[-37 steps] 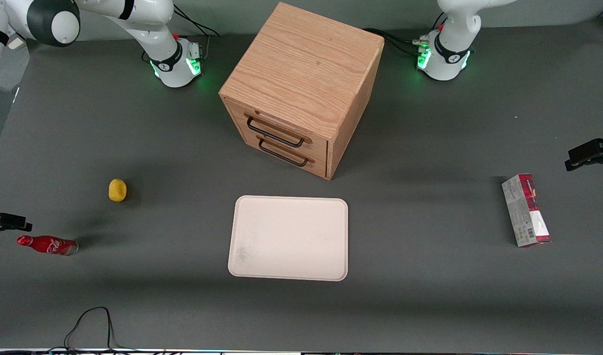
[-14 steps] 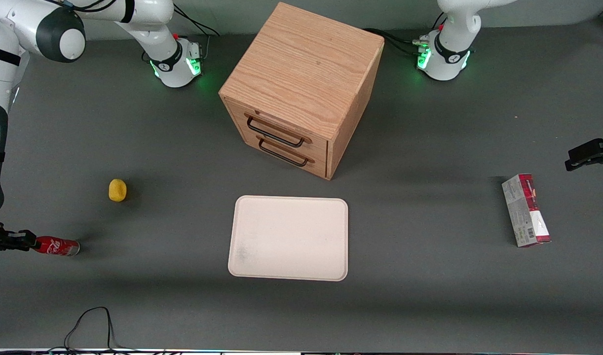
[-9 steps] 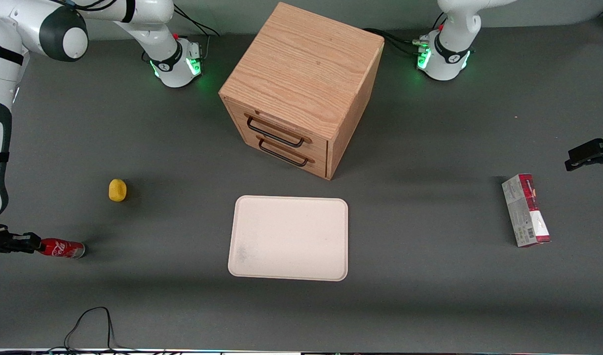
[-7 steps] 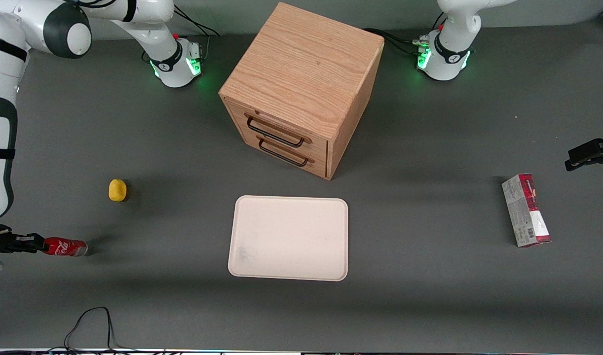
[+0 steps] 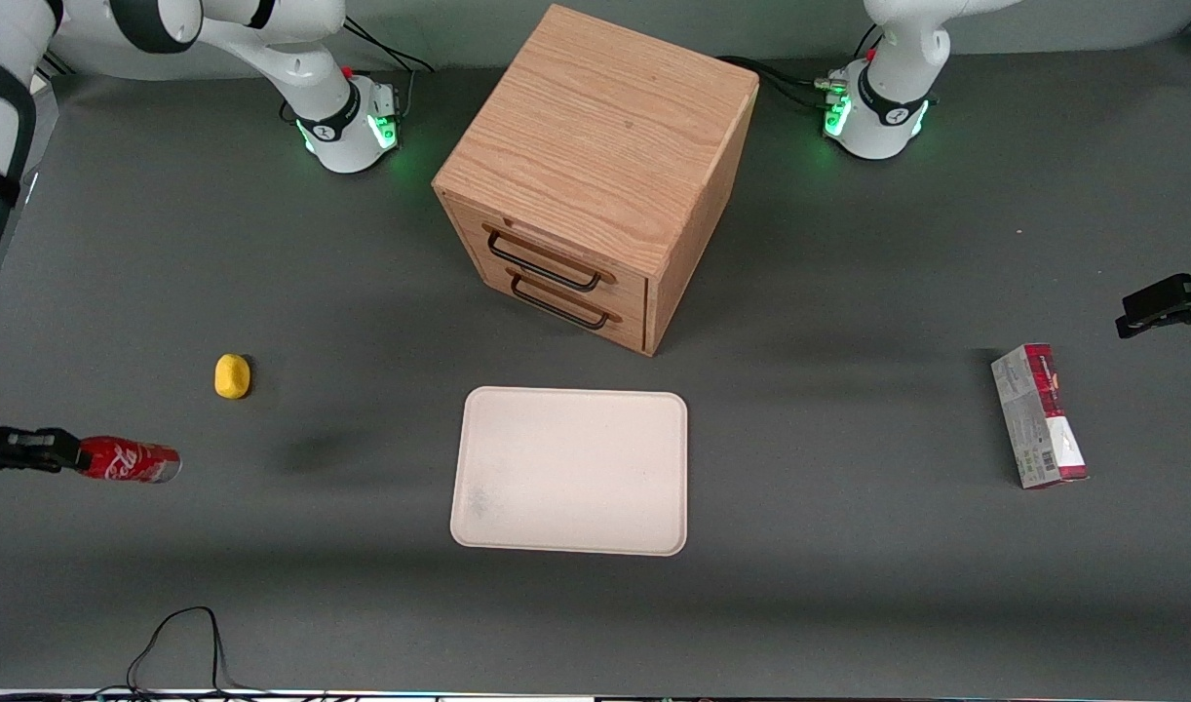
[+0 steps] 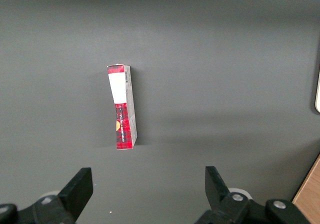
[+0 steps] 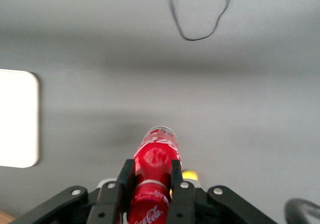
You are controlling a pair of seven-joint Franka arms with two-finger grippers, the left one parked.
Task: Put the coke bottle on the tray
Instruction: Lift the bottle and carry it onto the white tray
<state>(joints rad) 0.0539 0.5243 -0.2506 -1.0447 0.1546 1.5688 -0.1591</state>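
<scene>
The coke bottle (image 5: 130, 460) is a small glossy red bottle with white script. It hangs upright above the table at the working arm's end, its shadow apart from it on the mat. My gripper (image 5: 69, 454) is shut on its neck end, and the silvery base points down at the table. In the right wrist view the black fingers (image 7: 175, 171) clamp both sides of the bottle (image 7: 156, 153). The cream tray (image 7: 17, 118) lies flat near the table's middle, nearer the front camera than the cabinet.
A wooden two-drawer cabinet (image 5: 595, 175) stands mid-table. A small yellow object (image 5: 232, 376) lies beside the bottle, farther from the front camera. A red-and-grey carton (image 5: 1038, 414) lies toward the parked arm's end. A black cable (image 5: 181, 634) loops at the table's near edge.
The bottle stood on the table with the gripper beside it. The gripper has since shut on its neck, lifted it and carried it a little toward the tray.
</scene>
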